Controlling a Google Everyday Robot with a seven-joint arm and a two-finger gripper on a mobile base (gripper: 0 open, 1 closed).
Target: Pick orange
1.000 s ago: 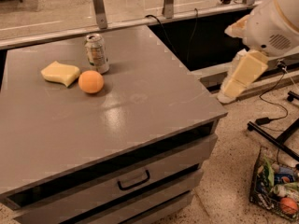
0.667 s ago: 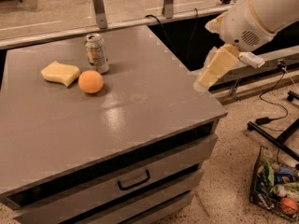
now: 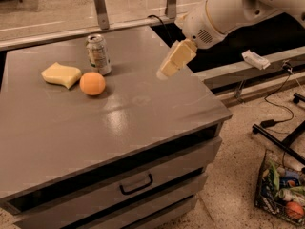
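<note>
The orange is a round, evenly orange fruit resting on the grey cabinet top, left of centre. It sits between a pale yellow sponge on its left and an upright soda can just behind it to the right. My gripper hangs from the white arm over the right part of the top, well to the right of the orange and above the surface. It holds nothing that I can see.
The cabinet has drawers with a dark handle at the front. A wire basket of colourful packets with a small orange ball stands on the floor at lower right. Cables and a metal rail lie to the right.
The arm has swung leftward from beyond the cabinet's right edge to over its top, bringing the gripper closer to the orange. The orange, sponge and can have not moved.
</note>
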